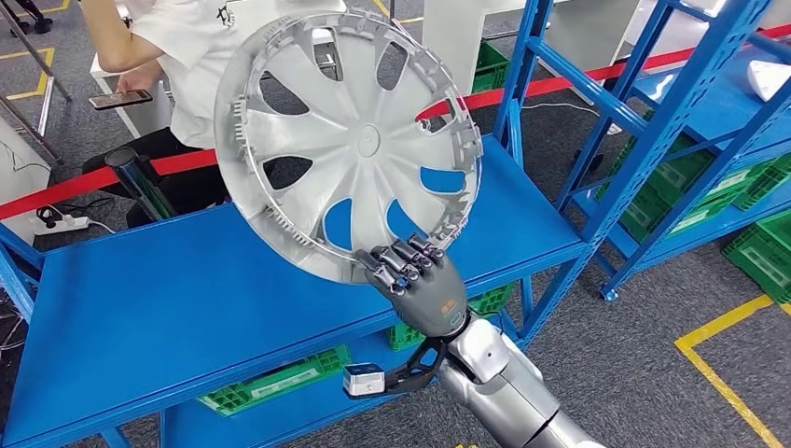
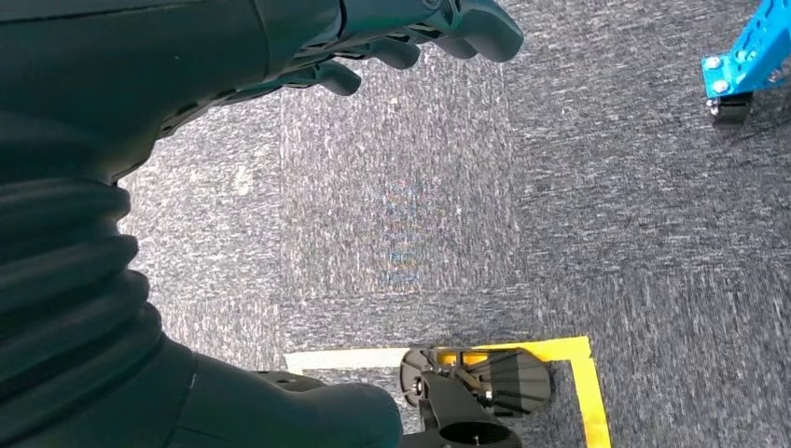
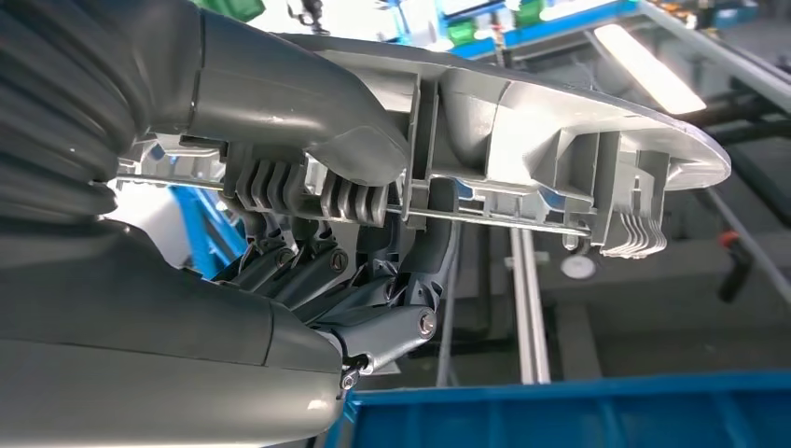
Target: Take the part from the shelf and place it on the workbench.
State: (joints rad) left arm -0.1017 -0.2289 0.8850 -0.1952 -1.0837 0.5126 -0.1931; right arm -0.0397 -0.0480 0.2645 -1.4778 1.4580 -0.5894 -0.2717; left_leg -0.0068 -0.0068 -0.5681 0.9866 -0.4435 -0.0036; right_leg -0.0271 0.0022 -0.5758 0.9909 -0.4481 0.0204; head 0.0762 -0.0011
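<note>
Overhead, hubcap (image 1: pixel 350 140) held aloft above blue shelf (image 1: pixel 187 299), lower rim clear of shelf surface; blue upright post (image 1: pixel 522 93) just beside its right edge, person's torso (image 1: pixel 187 56) behind its upper left. Right hand (image 1: pixel 415 280) reaches up from lower right, fingers (image 1: pixel 410 257) wrapped over lower rim, thumb (image 3: pixel 280 103) pressed on rim's other face. Disc tilted, face toward camera, leaning back. Left hand (image 2: pixel 392 37) hangs over grey carpet (image 2: pixel 560 233), fingers loosely curled, holding nothing.
</note>
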